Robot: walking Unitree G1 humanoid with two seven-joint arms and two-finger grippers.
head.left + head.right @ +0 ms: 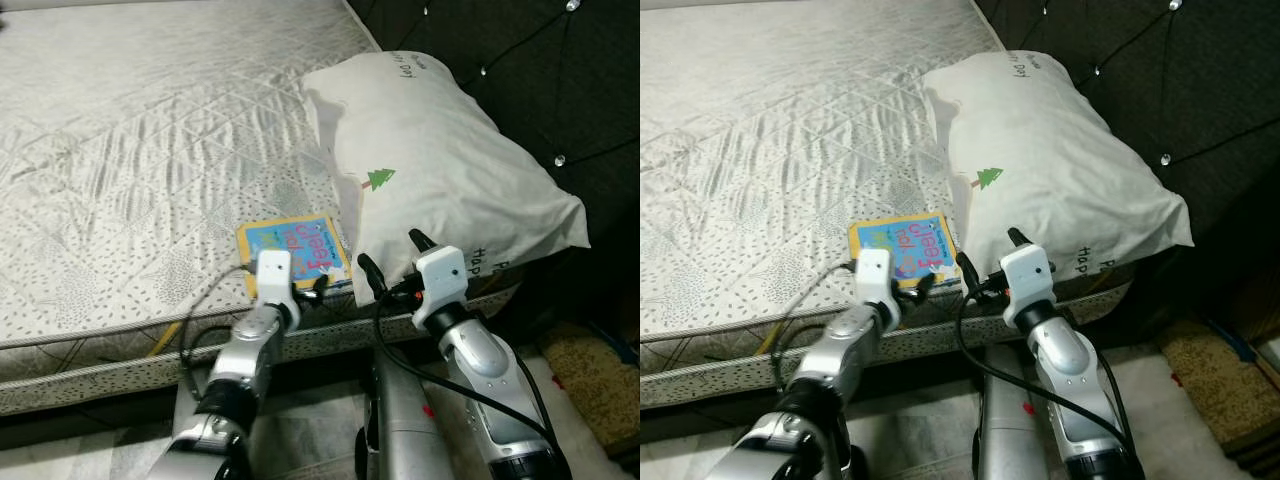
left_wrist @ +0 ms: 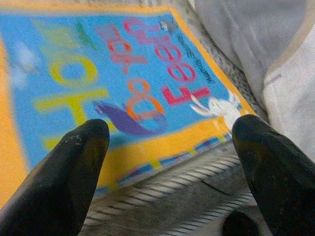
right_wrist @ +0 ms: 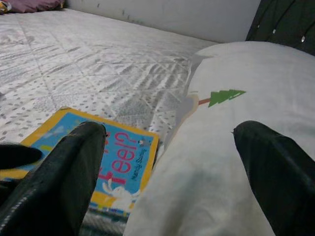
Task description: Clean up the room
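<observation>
At mattress edge point(image 1: 110, 345): book point(image 1: 295, 250), left gripper point(image 2: 170, 147).

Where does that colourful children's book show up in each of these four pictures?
Left eye view: book near the mattress edge, beside the pillow.
Right eye view: book, same spot.
Left wrist view: book close up, beyond the open fingers.
Right wrist view: book, low beside the pillow.
Shared landmark: the pillow.
</observation>
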